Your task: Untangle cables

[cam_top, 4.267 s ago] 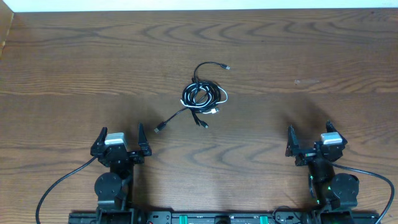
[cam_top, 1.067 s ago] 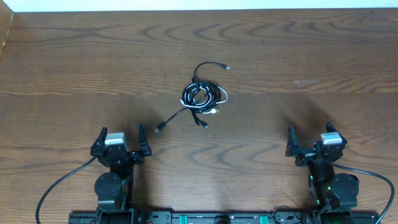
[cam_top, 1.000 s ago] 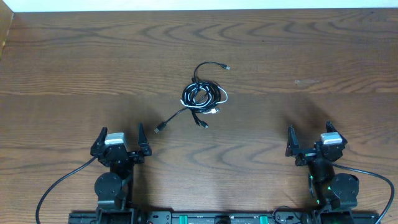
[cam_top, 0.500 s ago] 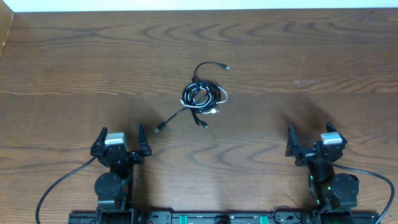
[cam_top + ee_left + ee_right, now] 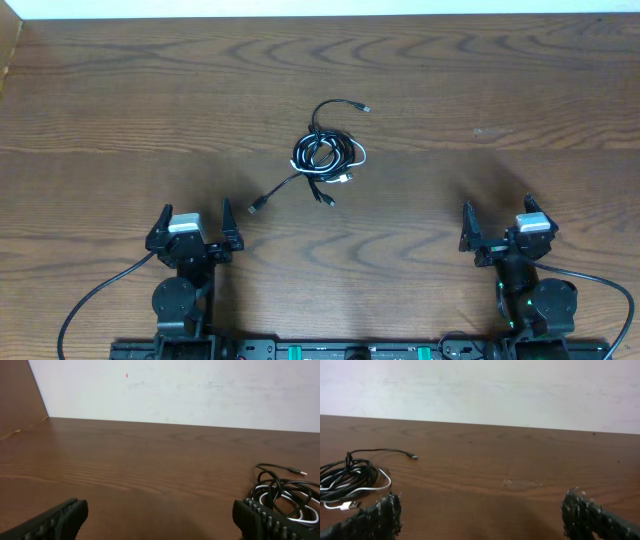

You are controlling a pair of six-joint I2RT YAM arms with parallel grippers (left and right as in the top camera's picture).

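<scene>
**Desk-side:** Where are the cables sitting?

**Me:** On my overhead feed the cables (image 5: pixel 328 158) lie in a loose coil on the desk (image 5: pixel 120 120), near its middle and slightly left of centre. They are well apart from both arms. Most loops are black. One white cord (image 5: pixel 358 155) curves along the coil's right side.

**Desk-side:** Any free ends?

**Me:** Four that I can make out, including a white plug. One black lead arcs away from me and ends in the far plug (image 5: pixel 366 107). Another runs down-left to the near plug (image 5: pixel 254 208). A short tail (image 5: pixel 328 202) stops just below the coil.

**Desk-side:** And the end effectors?

**Me:** The left end effector (image 5: pixel 193 222) sits at the near edge of the desk, jaws spread wide and nothing between them. The right end effector (image 5: pixel 498 222) sits at the same edge, equally wide and empty. Neither touches the cables. Through the left wrist camera the coil shows low on the right, just past one of the black fingers (image 5: pixel 270 520). Through the right wrist camera it shows on the left, with a white wall (image 5: pixel 520 390) beyond the desk's far edge.
</scene>
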